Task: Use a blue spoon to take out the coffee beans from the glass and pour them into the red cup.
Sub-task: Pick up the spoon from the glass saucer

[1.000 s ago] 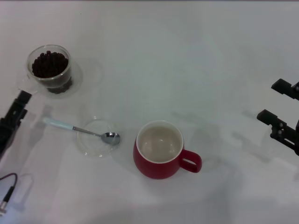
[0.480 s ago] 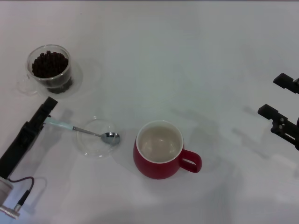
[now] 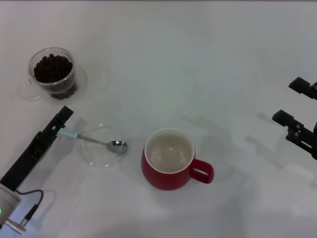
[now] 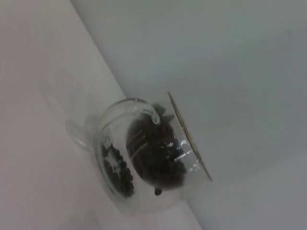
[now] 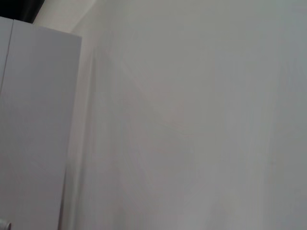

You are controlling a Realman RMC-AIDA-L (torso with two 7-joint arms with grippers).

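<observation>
Blue spoon (image 3: 99,141) — pale handle, shiny bowl — across clear dish (image 3: 102,154).

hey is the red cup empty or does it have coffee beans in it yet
Empty. The head view looks straight into the red cup and shows only its bare cream inside; the coffee beans all sit in the glass.

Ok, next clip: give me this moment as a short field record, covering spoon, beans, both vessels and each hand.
spoon: blue spoon lies flat, bowl on a clear glass dish, handle end under the left hand
beans: coffee beans all in the glass; none in the spoon
red cup: red cup upright, inside empty, handle toward the robot's right
left hand: left hand over the spoon's handle tip
right hand: right hand at the table's right edge, open, away from everything
progress: no scooping yet
</observation>
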